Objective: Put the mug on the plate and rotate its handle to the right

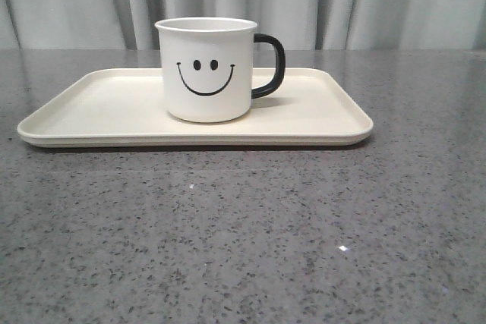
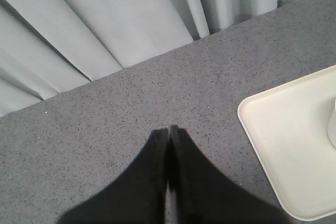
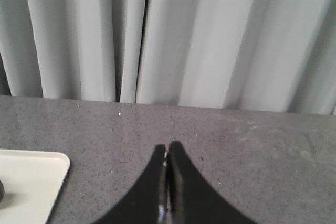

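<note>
Both grippers are pinched together with nothing between them. In the left wrist view the left gripper (image 2: 169,128) shows as two black fingers meeting at a point in the lower middle of the frame, hanging over bare grey speckled table (image 2: 131,103). Same story on the other side: the right gripper (image 3: 167,146) has its tips touching, low and centre in its frame, also over bare tabletop. Neither one is touching anything, and neither shows up in the front view.

The plate (image 2: 283,129) pokes into the right edge of the left wrist view, and a corner of it sits at the lower left of the right wrist view.

In the front view the mug (image 1: 206,70) stands upright on the plate (image 1: 99,108), roughly in the middle of the frame and a bit right of the plate's centre. It's a plain white cylinder with a black smiley face printed on the side facing the camera. The handle (image 1: 271,66) is a glossy black loop sticking out toward the right of the frame. Pale grey curtain (image 1: 380,1) hangs behind the table.
</note>
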Motion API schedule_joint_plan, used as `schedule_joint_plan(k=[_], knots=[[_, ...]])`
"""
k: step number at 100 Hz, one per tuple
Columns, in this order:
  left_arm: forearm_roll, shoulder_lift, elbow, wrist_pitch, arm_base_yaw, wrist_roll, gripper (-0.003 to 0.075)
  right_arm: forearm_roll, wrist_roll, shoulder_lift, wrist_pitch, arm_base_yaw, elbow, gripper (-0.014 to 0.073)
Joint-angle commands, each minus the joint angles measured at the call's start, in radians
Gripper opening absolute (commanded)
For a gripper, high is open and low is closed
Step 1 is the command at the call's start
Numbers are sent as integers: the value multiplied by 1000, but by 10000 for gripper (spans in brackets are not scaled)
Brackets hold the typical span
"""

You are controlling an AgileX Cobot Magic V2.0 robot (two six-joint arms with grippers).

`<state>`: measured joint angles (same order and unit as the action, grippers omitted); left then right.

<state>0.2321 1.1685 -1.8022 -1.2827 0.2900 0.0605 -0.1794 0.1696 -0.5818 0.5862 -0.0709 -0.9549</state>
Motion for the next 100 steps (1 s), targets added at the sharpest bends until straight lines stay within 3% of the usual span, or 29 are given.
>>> schedule_joint_plan(k=[1,100], knots=[[-9,-27,-20,28,-2,-10,-20,8,-2,2,-58,-7,-4,-67],[-27,85,-20,50,-2,-17,-20,8,-2,2,-50,-7,19,-67]])
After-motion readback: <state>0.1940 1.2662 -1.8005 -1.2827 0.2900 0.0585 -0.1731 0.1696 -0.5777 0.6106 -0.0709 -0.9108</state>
